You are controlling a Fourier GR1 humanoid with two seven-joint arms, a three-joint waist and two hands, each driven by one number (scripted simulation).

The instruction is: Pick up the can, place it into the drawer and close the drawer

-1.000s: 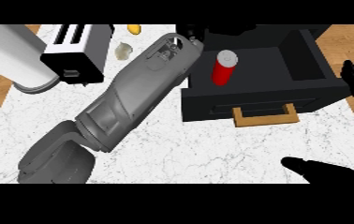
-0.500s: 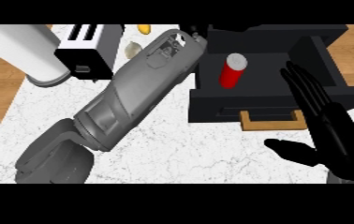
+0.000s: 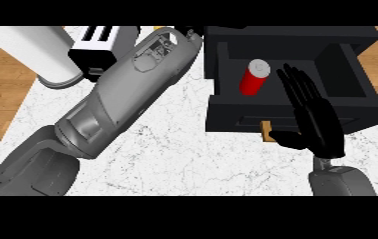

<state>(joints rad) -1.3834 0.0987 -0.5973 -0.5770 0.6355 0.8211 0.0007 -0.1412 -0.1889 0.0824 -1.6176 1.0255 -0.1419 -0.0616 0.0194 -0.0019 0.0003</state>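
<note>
Red can (image 3: 253,78) stood upright inside the open black drawer (image 3: 347,65), at about 1 o'clock in the head view, so the placing seemed already done and the closing remained. At 4 o'clock the right hand (image 3: 310,114) was flat and released, fingers straight, holding nothing, over the drawer's front edge, beside its wooden handle (image 3: 269,132). The left forearm (image 3: 136,88) reached to 12 o'clock; I could not tell the state of the left hand, it was hidden at the drawer's far corner. To close well, the palm should probably meet the front panel squarely and push straight toward 12 o'clock, slowly, so the can does not tip. A toaster (image 3: 100,45) sat at 11 o'clock
</note>
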